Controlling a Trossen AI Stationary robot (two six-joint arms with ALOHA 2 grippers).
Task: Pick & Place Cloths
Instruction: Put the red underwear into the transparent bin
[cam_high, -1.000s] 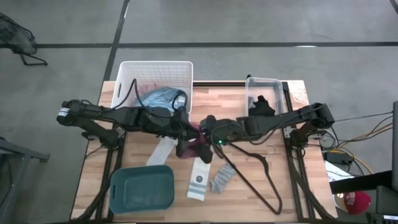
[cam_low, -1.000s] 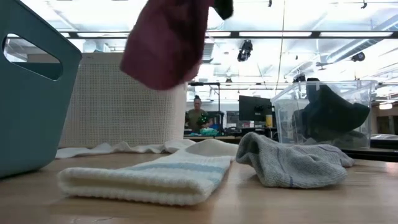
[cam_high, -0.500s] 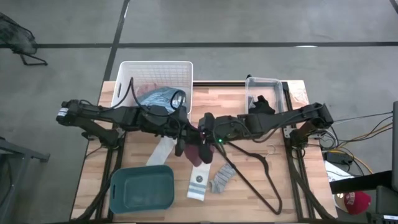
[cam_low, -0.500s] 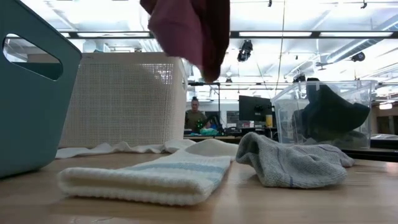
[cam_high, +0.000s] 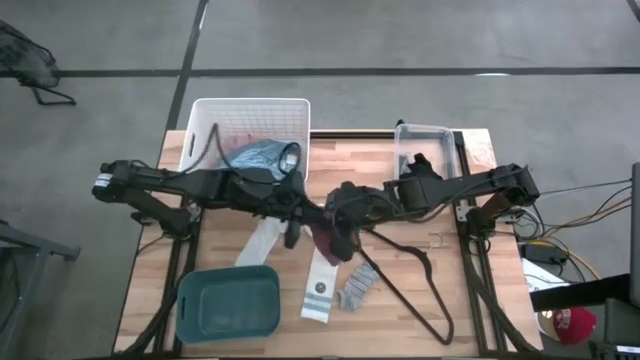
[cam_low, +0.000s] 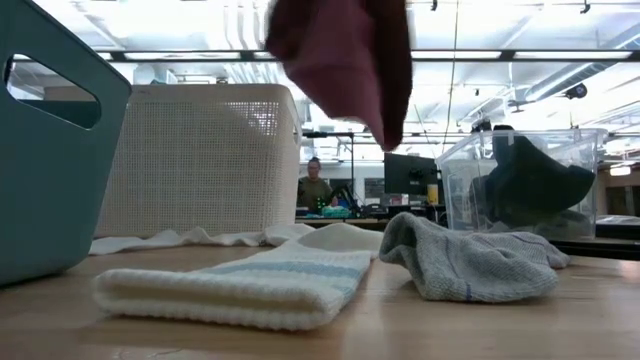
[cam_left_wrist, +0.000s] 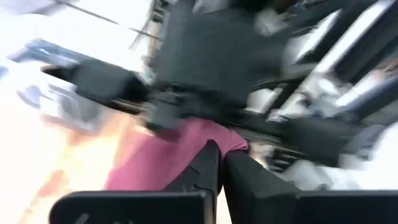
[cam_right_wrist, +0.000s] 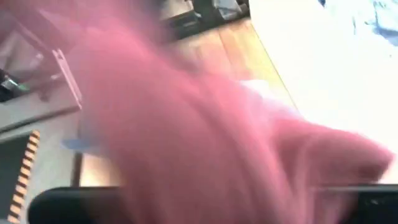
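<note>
A maroon cloth (cam_high: 327, 238) hangs clear above the table's middle, high in the low view (cam_low: 345, 60). My left gripper (cam_high: 291, 228) is at its left side, shut (cam_left_wrist: 219, 163). My right gripper (cam_high: 342, 208) is right over the cloth's top; the cloth (cam_right_wrist: 205, 124) fills its wrist view and hides it. A white striped sock (cam_low: 240, 285) and a grey sock (cam_low: 470, 260) lie flat on the table below. Another white piece (cam_high: 262, 243) lies further left. A blue-grey cloth (cam_high: 258, 157) sits in the white basket. A black cloth (cam_low: 530, 185) is in the clear bin. My left gripper's two fingers are shut together, and their tips (cam_left_wrist: 214, 149) meet the maroon cloth's near edge (cam_left_wrist: 186, 146). The view is blurred, so one layer or several does not show. The cloth hangs below, clear of the table.
A white basket (cam_high: 250, 108) stands at the far left and a clear bin (cam_high: 425, 130) at the far right. A teal bin (cam_high: 228, 302) is at the near left. A black wire hanger (cam_high: 410, 285) lies at the near right.
The maroon cloth has swung toward the table's right edge, staying lifted clear of the table. My right gripper has shifted a little toward the right with it.
</note>
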